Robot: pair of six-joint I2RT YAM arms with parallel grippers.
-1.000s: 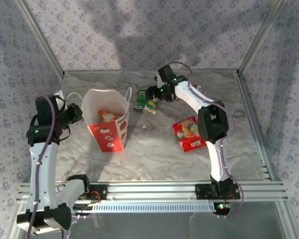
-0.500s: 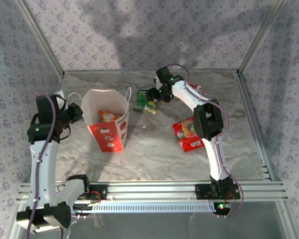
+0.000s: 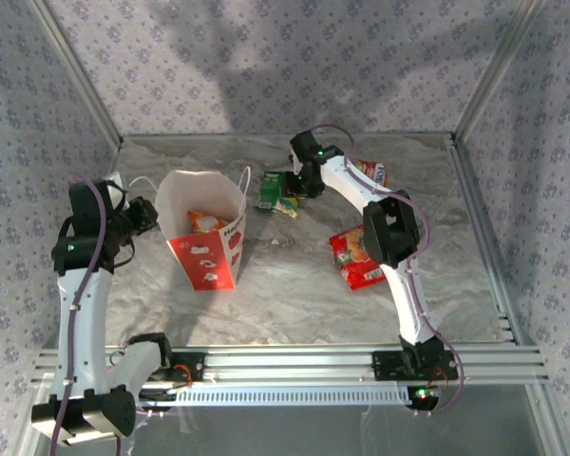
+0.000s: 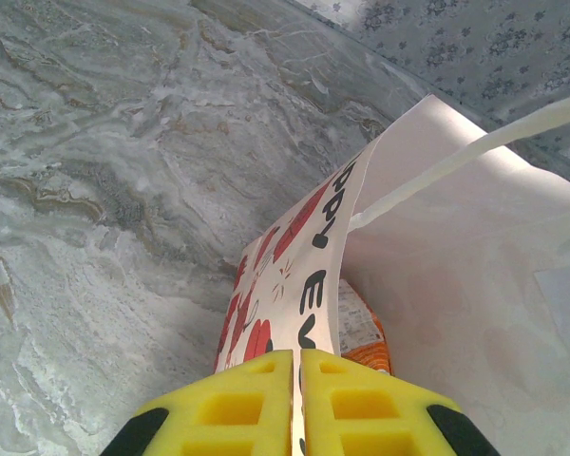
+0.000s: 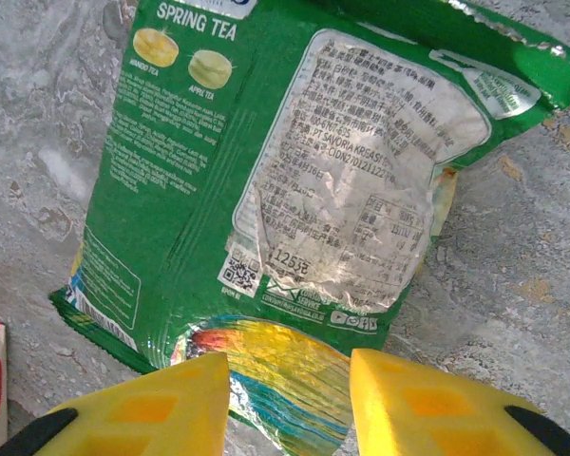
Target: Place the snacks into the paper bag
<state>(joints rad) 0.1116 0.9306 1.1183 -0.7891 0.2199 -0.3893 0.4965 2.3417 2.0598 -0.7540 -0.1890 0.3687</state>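
Left jaws nearly shut beside one paper bag [image 4: 456, 237], right jaws apart over one green packet [image 5: 266, 142]

Glossy, crinkled plastic film of the green packet [image 5: 266, 142], matt smooth paper bag [image 4: 475, 247], marble-look table [image 4: 123, 142]

The left arm [image 3: 81, 294] and the right arm [image 3: 410, 299] are made of long white tubes joined by chunky black joints. A thin purple cable loops along each one. Small green lights glow on the black parts, one at five o'clock on the right arm's black base. The left pincer [image 4: 296, 366] and the right pincer [image 5: 290, 380] each have two bright yellow fingers with square dents and black corners.
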